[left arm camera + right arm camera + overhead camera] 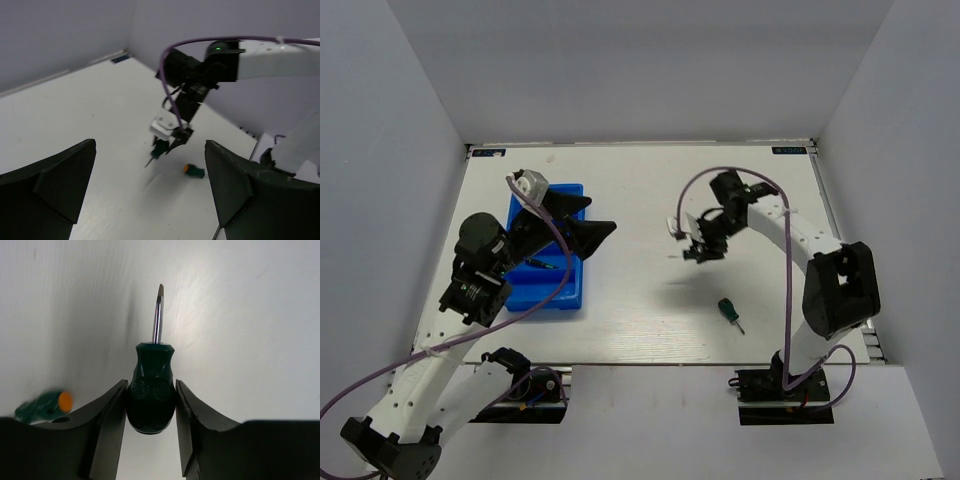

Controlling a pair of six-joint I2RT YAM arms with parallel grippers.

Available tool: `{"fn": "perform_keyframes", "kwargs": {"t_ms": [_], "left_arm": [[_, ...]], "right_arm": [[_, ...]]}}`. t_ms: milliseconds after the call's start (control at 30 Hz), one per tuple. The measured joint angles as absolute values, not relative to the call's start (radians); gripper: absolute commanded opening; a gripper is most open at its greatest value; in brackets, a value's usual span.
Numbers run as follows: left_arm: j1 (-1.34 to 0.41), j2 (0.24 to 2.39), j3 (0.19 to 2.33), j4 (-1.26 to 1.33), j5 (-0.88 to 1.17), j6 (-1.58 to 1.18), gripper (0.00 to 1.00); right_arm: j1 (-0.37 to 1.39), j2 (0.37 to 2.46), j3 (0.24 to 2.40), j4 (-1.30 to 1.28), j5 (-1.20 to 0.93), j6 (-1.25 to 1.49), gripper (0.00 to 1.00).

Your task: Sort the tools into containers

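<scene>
Between the jaws of the right gripper (697,247) sits a stubby green-handled screwdriver (151,390); both fingers (112,415) press the bulbous handle at its dimpled, widest part, so the jaws are clamped on it; the flat blade points away from the wrist, and the tool hangs clear above the white table (640,190). Judged rigid, light and compact; the textured handle is the correct hold, since the polished shaft would slip and the rounded body may pivot between the pads. Near it a second stubby screwdriver (730,311) lies on the table; well to the left, the blue tray (542,309) sits partly under the left gripper (595,222), jaws spread wide and empty.
</scene>
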State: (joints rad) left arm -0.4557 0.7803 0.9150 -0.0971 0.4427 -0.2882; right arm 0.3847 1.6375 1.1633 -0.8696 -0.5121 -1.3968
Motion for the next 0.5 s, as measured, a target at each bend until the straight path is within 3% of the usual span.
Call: {"fn": "perform_keyframes", "kwargs": {"t_ms": [300, 500], "left_arm": [[-0.456, 0.756, 0.890, 0.254, 0.605, -0.429, 1.00], [-0.456, 0.748, 0.890, 0.368, 0.690, -0.473, 1.00]], "right_arm": [[0.654, 1.932, 1.903, -0.936, -0.775, -0.931, 0.00], [0.783, 2.120, 2.022, -0.736, -0.859, -0.498, 0.00]]}}
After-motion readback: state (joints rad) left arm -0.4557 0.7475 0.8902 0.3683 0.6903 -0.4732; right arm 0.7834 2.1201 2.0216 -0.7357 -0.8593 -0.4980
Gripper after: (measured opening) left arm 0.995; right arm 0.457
